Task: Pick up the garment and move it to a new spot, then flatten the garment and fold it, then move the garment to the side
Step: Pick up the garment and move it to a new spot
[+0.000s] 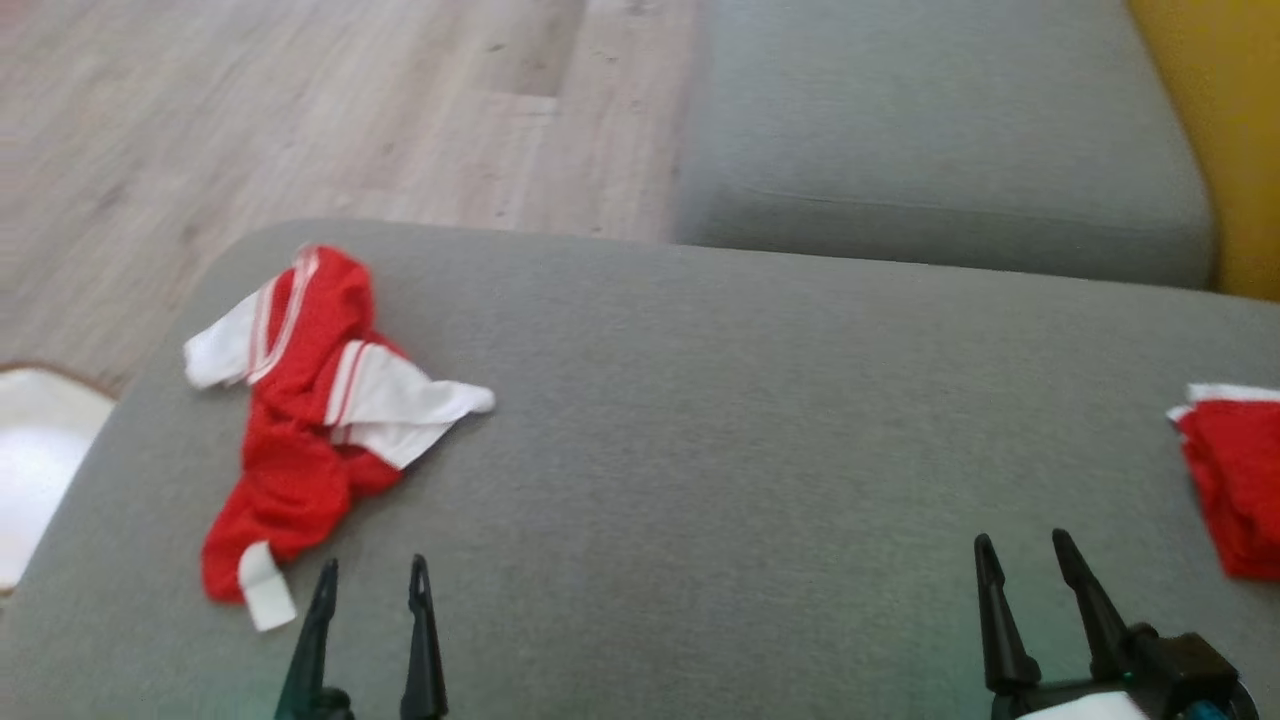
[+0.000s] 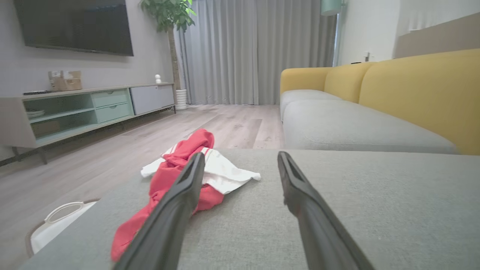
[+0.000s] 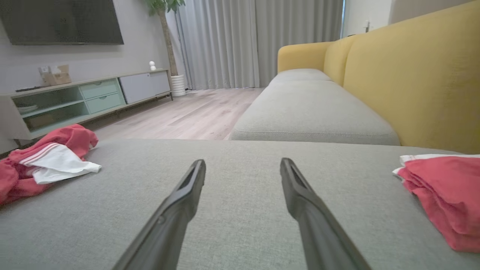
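A crumpled red and white garment (image 1: 310,400) lies on the left part of the grey cushion (image 1: 700,420). My left gripper (image 1: 372,567) is open just in front of it, a little to its right, with nothing between the fingers. From the left wrist, the garment (image 2: 187,172) sits beyond the left finger (image 2: 176,210) of the left gripper (image 2: 240,157). My right gripper (image 1: 1022,540) is open over bare cushion at the lower right. The right wrist view has the garment (image 3: 45,161) far left and the right gripper (image 3: 242,163) empty.
A folded red and white cloth (image 1: 1235,480) lies at the cushion's right edge. A second grey seat (image 1: 940,140) and a yellow backrest (image 1: 1220,130) are behind. Wooden floor (image 1: 300,110) lies beyond the left edge, with a white basket (image 1: 35,460) beside it.
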You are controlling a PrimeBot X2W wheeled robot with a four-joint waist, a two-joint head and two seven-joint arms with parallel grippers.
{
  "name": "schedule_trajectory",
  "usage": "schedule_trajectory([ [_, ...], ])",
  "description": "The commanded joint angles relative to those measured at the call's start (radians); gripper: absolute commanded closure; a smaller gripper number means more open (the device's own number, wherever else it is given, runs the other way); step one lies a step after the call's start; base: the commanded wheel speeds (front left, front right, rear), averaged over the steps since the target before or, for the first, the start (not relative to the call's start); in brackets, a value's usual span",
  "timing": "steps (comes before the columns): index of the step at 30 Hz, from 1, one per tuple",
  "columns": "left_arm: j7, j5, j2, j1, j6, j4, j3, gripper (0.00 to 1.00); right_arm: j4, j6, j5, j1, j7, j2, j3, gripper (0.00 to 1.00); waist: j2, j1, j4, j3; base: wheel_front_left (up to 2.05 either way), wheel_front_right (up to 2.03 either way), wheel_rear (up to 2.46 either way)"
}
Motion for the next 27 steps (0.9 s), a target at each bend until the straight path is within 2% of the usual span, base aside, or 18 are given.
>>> schedule_trajectory([
  [1,-0.005,-0.014,-0.007,-0.047,0.009,-0.047,0.040,0.00,-0.036,0.007,0.012,-0.037,-0.014,-0.006,0.030,0.00,0.0000,0.0000,0.076,0.013,0.00,0.00,0.00],
  [13,-0.005,0.004,-0.007,-0.050,0.009,-0.084,0.061,0.00,-0.031,0.007,0.011,-0.052,-0.014,-0.006,0.033,0.00,0.0000,0.0000,0.251,0.052,0.00,0.00,0.00],
  [22,-0.005,0.057,0.009,-0.095,0.026,-0.147,0.055,0.00,-0.037,0.007,-0.038,-0.061,-0.014,-0.010,0.027,0.00,0.0000,0.0000,0.288,0.116,0.00,0.00,0.00],
  [27,-0.005,0.065,0.048,-0.246,0.005,-0.194,0.069,0.00,-0.062,0.007,-0.059,-0.086,-0.014,-0.079,0.026,0.00,0.0000,0.0000,0.281,0.239,0.00,0.00,0.00],
])
